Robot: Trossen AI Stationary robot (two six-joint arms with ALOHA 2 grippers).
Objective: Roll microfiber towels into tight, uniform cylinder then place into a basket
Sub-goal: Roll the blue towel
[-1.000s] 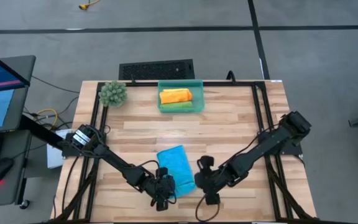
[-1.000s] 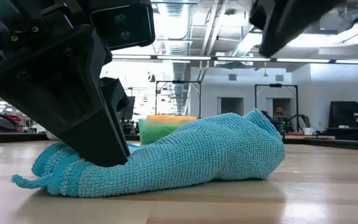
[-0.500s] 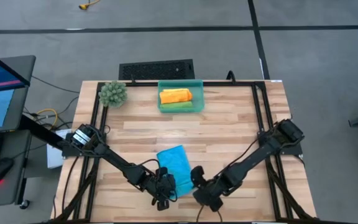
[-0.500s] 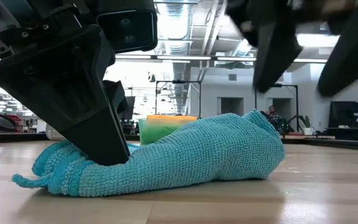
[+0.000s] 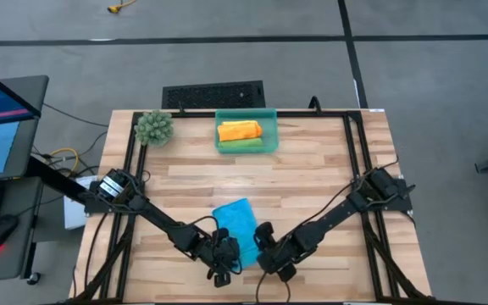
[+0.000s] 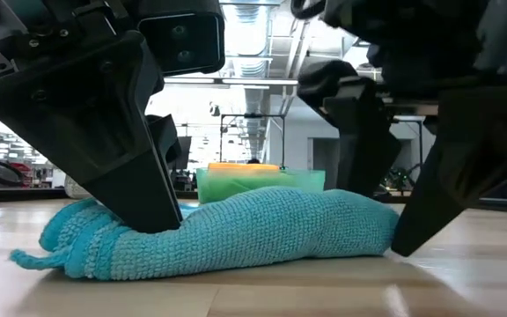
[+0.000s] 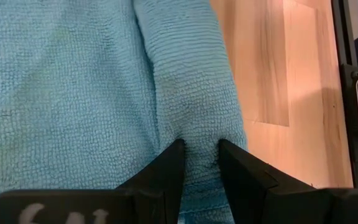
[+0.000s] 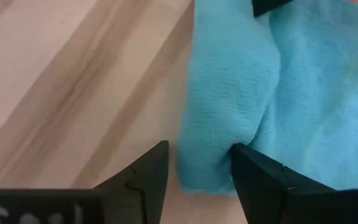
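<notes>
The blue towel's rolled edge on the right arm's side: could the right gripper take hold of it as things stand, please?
Probably yes. The right gripper has its fingers open astride the rolled edge of the blue towel, with nothing between. The left gripper pinches the left end, clear of it.

blue towel (image 5: pixel 236 227) part-rolled; orange, green rolls in basket (image 5: pixel 246 113).

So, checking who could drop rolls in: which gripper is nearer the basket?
Neither clearly. The left gripper and right gripper both sit at the blue towel, at the table's near edge, far from the basket.
</notes>
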